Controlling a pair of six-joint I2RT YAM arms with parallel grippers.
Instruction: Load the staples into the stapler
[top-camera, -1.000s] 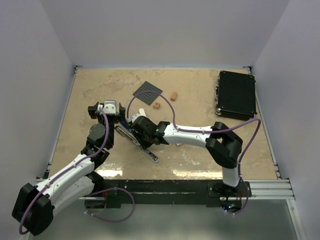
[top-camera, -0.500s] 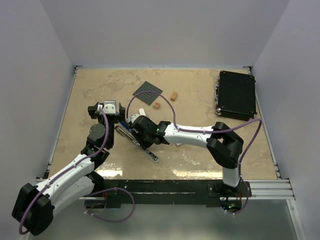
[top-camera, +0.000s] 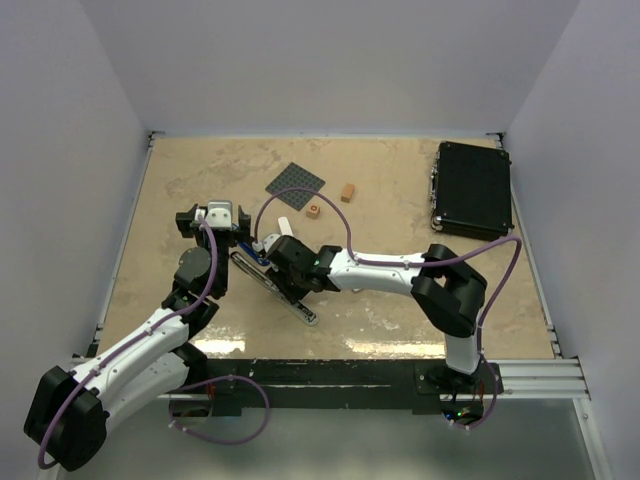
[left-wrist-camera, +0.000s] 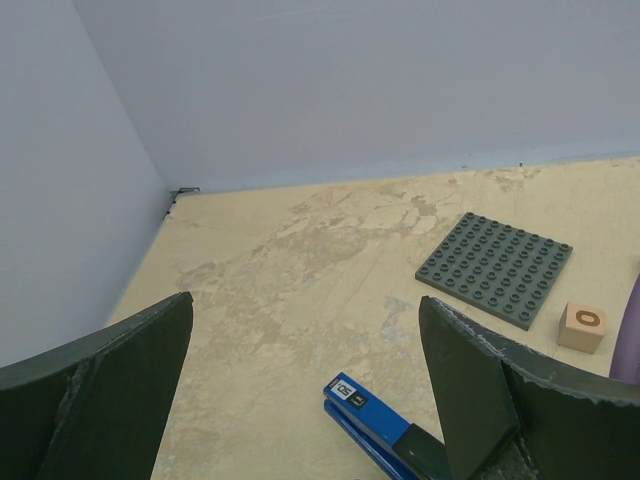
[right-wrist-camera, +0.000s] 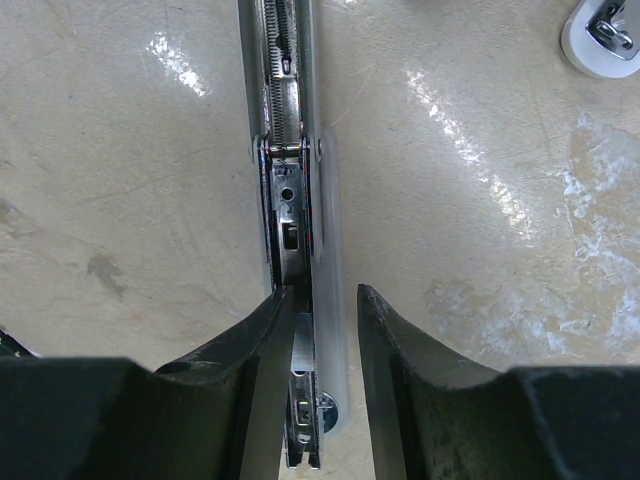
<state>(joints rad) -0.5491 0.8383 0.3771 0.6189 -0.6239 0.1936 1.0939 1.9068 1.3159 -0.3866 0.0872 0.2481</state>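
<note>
Drift toward 5 o'clock: right gripper (right-wrist-camera: 322, 295) slides along the open stapler (right-wrist-camera: 290, 200), jaws narrowed astride it, whether pinching I cannot tell; left gripper (left-wrist-camera: 305, 305) stays spread. Loading seems not yet begun.

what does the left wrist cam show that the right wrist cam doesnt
Only left wrist: the open left gripper, a grey studded plate and an orange block. Only right wrist: the right gripper part open astride the stapler along its bare metal rail, and a white round piece. Both: a stapler, a blue one in one and an open grey one in the other, on the beige table.
</note>
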